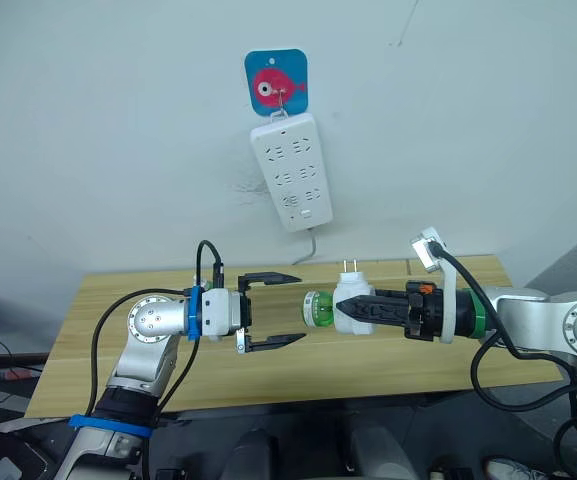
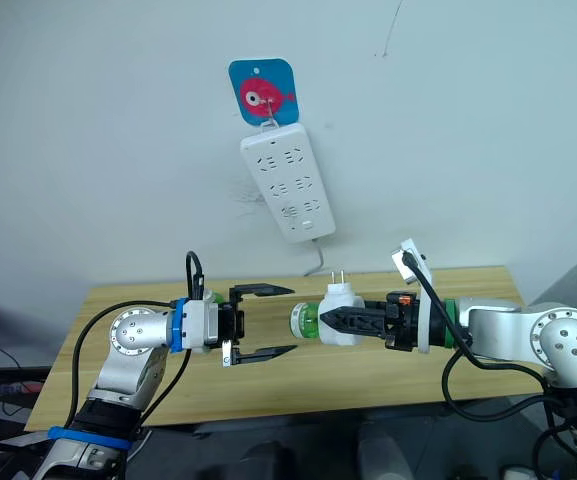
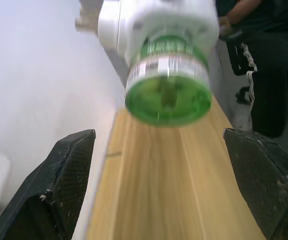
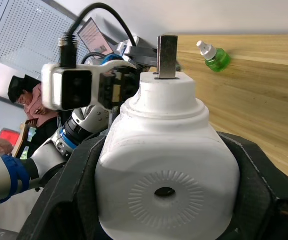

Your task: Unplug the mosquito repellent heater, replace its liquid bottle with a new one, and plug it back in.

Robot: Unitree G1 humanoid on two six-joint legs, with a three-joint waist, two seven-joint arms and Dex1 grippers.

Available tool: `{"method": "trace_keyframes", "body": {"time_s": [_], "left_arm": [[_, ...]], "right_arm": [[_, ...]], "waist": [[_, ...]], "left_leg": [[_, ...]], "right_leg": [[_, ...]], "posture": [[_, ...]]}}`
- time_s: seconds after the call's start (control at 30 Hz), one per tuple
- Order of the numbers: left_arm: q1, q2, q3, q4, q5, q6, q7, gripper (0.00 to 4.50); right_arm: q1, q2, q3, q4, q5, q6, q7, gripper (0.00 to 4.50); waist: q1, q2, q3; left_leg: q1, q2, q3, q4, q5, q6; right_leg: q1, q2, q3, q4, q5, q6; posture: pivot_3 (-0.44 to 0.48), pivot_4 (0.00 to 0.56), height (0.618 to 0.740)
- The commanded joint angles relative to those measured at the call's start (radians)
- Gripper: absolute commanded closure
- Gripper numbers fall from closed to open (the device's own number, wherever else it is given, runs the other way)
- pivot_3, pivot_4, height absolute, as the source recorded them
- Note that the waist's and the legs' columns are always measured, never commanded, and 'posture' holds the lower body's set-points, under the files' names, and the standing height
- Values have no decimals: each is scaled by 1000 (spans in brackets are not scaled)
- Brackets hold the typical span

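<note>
Both grippers meet above the wooden table (image 1: 108,330): the right gripper (image 1: 353,311) pinches the heater (image 1: 349,300), its green bottle (image 1: 317,308) facing the spread left gripper (image 1: 273,311); an off-centre grab could slip off the bottle

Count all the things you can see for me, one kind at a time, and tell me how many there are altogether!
Mosquito repellent heater: 1
Green liquid bottles: 2, one in the heater, one spare on the table
Power strip: 1
Fish wall hook: 1
Wooden table: 1
Robot pincers: 2, left and right
Total: 8
</note>
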Motion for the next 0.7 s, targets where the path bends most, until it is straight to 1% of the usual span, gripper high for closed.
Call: {"method": "trace_keyframes", "body": {"time_s": [0.03, 0.1, 0.27, 0.37, 0.5, 0.53, 0.57, 0.6, 0.7], "left_arm": [[-26, -32, -11, -34, -7, -7, 38, 175], [-37, -51, -24, -42, -13, -1, 40, 175], [-41, -61, -50, -61, -26, 16, 27, 175], [-43, -62, -65, -74, -32, 38, 21, 767], [-51, -49, -76, -110, -48, 109, 22, 2038], [-53, -40, -78, -120, -54, 132, 13, 2247], [-54, -31, -79, -130, -58, 155, 5, 2251], [-58, -14, -80, -149, -72, 218, 2, 2251], [-82, 48, -89, -206, -118, 448, 0, 2251]], "right_arm": [[-13, 5, -27, -15, 32, -14, -5, 1496], [-13, 8, -24, -17, 32, -13, -9, 1496], [-14, 12, -20, -22, 31, -11, -15, 1496], [-16, 13, -19, -24, 29, -11, -17, 1496], [-18, 12, -20, -27, 25, -8, -16, 1496], [-18, 12, -20, -27, 24, -8, -17, 1496], [-18, 12, -21, -28, 24, -8, -17, 1496], [-18, 11, -21, -29, 21, -6, -15, 1496], [-18, 8, -23, -36, 11, -1, -4, 1496]], "waist": [[0, 0, 0], [-1, 0, 0], [-2, 0, 0], [-3, 0, 0], [-4, 0, 0], [-4, 0, 0], [-4, 0, 0], [-4, 0, 0], [-5, 0, 0]], "left_leg": [[0, 0, 0, 0, 0, 0], [0, 0, 0, 0, 0, 0], [0, 0, 0, 0, 0, 0], [0, 0, 0, 0, 0, 0], [0, 0, 0, 0, 0, 0], [0, 0, 0, 0, 0, 0], [0, 0, 0, 0, 0, 0], [0, 0, 0, 0, 0, 0], [0, 0, -1, 0, 0, 0]], "right_leg": [[0, 0, 0, 0, 0, 0], [0, 2, 0, 0, 0, 0], [0, 4, 0, 0, 0, 0], [0, 4, 0, 0, 0, 0], [0, 4, 0, 0, 0, 0], [0, 4, 0, 0, 0, 0], [0, 4, 0, 0, 0, 0], [0, 5, 0, 0, 0, 0], [0, 5, 0, 0, 0, 0]], "posture": [[-132, 144, 740], [-133, 143, 740], [-137, 139, 740], [-137, 137, 740], [-137, 137, 740], [-137, 137, 740], [-137, 137, 740], [-137, 137, 740], [-131, 134, 740]]}}
